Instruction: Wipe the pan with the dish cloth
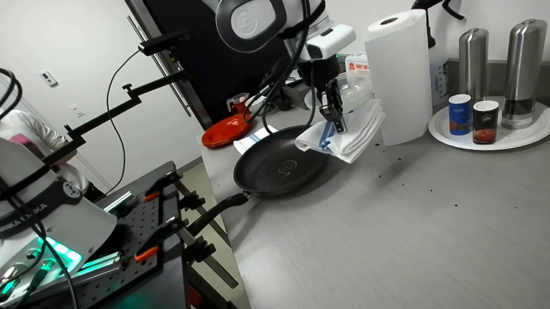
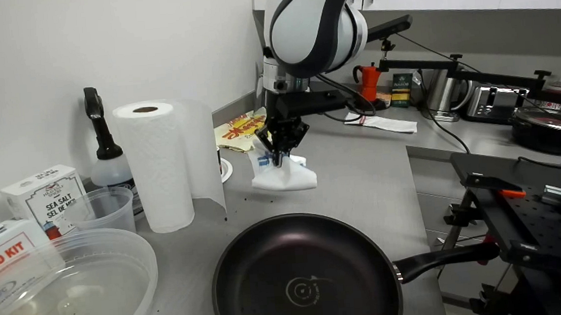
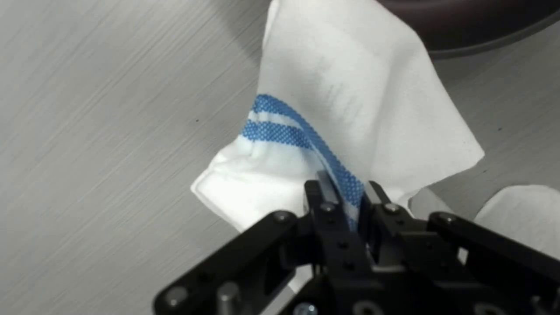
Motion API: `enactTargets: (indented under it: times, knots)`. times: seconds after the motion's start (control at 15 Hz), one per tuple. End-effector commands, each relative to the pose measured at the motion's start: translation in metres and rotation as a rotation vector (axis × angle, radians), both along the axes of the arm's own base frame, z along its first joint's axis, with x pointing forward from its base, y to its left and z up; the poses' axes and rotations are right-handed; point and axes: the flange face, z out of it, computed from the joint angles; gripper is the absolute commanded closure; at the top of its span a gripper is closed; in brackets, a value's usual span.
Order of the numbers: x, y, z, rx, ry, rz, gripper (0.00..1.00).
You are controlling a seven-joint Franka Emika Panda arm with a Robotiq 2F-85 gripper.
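One dish cloth (image 3: 341,122) in the end effector's (image 3: 345,188) grip

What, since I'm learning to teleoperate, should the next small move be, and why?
Probably ease the cloth away from the pan and down toward the open counter to release it: the end effector grips it, but it seems to hang above the counter, mostly beside the pan.

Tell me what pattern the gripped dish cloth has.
White dish cloth with blue stripes, clearest in the wrist view.
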Motion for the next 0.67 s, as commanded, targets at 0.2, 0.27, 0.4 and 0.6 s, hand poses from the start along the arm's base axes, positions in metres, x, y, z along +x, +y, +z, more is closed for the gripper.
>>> enactTargets:
  times: [0.2, 0.27, 0.4, 0.6]
  knots:
    - [-0.028, -0.074, -0.010, -0.040, 0.019, -0.097, 0.97]
    - [-0.031, -0.083, -0.016, -0.039, 0.021, -0.114, 0.97]
    - [-0.038, -0.099, -0.026, -0.048, -0.029, -0.144, 0.97]
    - [-0.042, -0.114, -0.044, -0.053, -0.069, -0.171, 0.97]
